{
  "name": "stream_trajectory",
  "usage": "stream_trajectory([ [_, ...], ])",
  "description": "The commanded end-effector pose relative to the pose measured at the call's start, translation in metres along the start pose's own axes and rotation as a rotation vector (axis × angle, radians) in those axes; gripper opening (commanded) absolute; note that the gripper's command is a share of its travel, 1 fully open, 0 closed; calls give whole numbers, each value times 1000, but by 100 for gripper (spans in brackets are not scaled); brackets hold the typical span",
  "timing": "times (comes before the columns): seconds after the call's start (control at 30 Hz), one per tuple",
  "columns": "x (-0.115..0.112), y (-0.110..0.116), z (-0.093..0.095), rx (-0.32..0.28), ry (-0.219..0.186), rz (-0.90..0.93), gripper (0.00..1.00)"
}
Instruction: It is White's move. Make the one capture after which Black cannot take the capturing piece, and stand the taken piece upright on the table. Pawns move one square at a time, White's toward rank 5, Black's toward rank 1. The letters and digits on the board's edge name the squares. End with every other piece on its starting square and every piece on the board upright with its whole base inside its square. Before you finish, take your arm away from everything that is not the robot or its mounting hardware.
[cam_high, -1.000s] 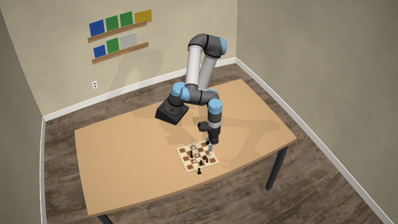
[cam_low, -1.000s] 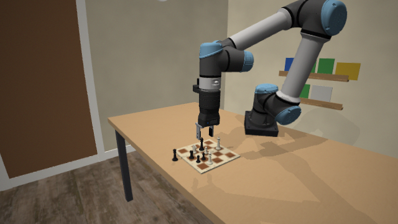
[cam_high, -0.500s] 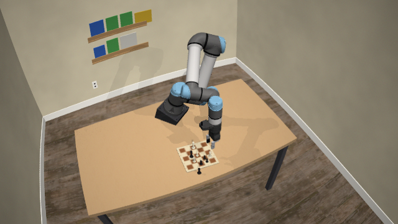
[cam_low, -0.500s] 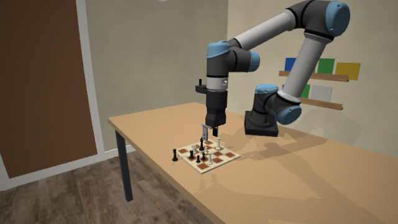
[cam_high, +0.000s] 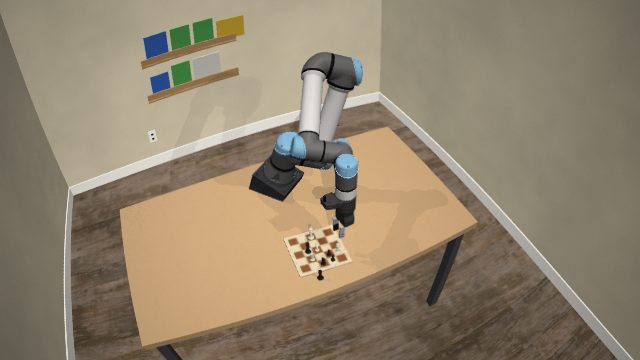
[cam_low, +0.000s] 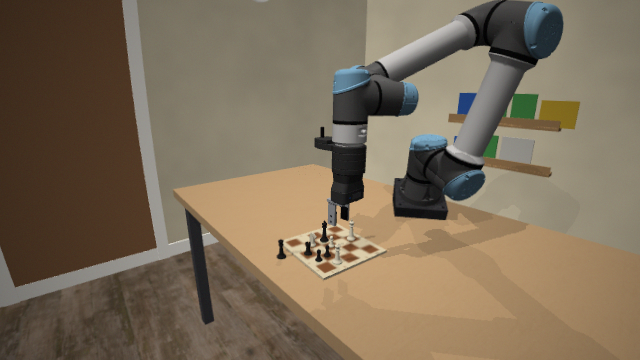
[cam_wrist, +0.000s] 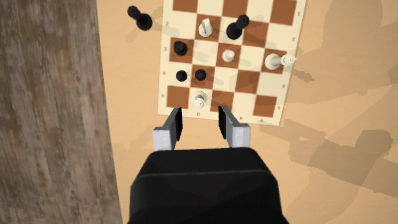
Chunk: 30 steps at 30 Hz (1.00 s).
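Observation:
A small chessboard (cam_high: 296, 263) (cam_low: 325, 273) (cam_wrist: 167, 106) lies near the table's front edge with several white and black pieces standing on it. My gripper (cam_high: 338, 231) (cam_low: 337, 216) (cam_wrist: 200, 116) is open and empty and hangs above the board's edge. In the wrist view, a white piece (cam_wrist: 200, 99) (cam_high: 338, 248) (cam_low: 337, 254) stands in the nearest row, just ahead of the gap between my fingers. Two black pawns (cam_wrist: 181, 75) (cam_wrist: 200, 75) stand in the row beyond it. One black piece (cam_high: 320, 274) (cam_low: 281, 249) (cam_wrist: 140, 18) stands upright on the table beside the board.
A tall white piece (cam_wrist: 272, 61) (cam_low: 351, 230) and a tall black piece (cam_wrist: 235, 27) (cam_low: 324, 231) stand further across the board. The table edge and floor (cam_wrist: 50, 100) lie close beside the board. The arm's base (cam_high: 276, 181) stands behind the board.

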<state>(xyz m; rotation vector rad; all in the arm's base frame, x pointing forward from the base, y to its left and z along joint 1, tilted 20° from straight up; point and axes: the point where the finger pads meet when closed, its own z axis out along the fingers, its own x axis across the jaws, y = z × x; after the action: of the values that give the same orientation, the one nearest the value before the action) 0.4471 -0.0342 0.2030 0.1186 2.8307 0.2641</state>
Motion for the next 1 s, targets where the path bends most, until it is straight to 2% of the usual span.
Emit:
stream_trajectory([
  [0.0,0,0,0,0,-1,-1,79],
  [0.97,0,0,2,0,-1,-1,79],
])
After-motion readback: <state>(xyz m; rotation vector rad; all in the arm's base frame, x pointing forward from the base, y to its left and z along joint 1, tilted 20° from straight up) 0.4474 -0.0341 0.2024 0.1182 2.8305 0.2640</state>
